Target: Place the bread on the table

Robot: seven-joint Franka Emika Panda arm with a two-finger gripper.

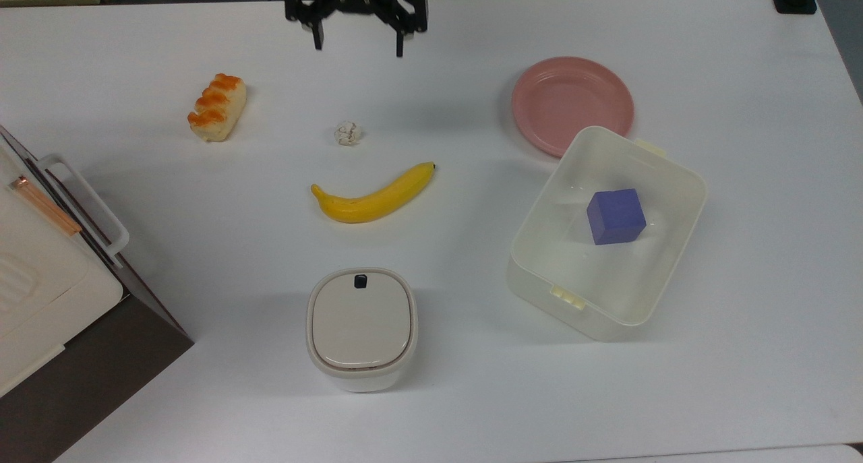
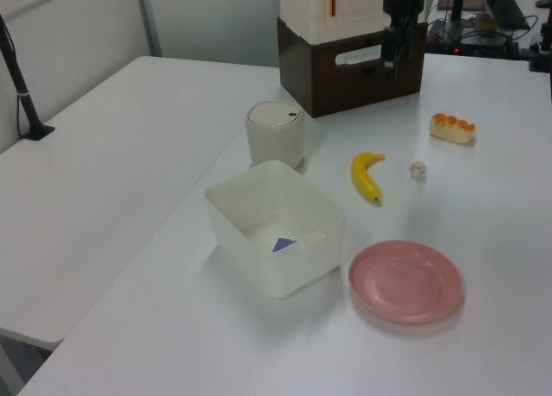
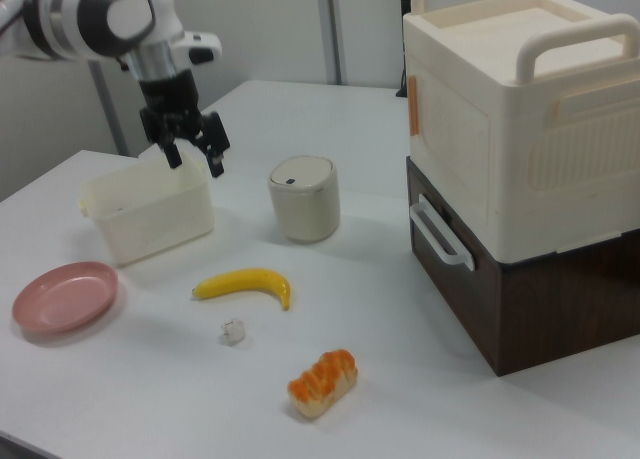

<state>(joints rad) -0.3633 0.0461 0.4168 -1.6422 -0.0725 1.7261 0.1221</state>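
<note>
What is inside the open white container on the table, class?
A single purple cube sits on the floor of the white container, which has no lid on it. In the left view, the container's wall hides most of the cube. Nothing else is visible inside.

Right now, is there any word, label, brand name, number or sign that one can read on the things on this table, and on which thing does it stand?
There is none to read.
The lidded bin has a small black mark on its lid, but it carries no letters.
The bread, the banana, the pink plate, the clear box, the blue cube and the cream cabinet are plain.
</note>
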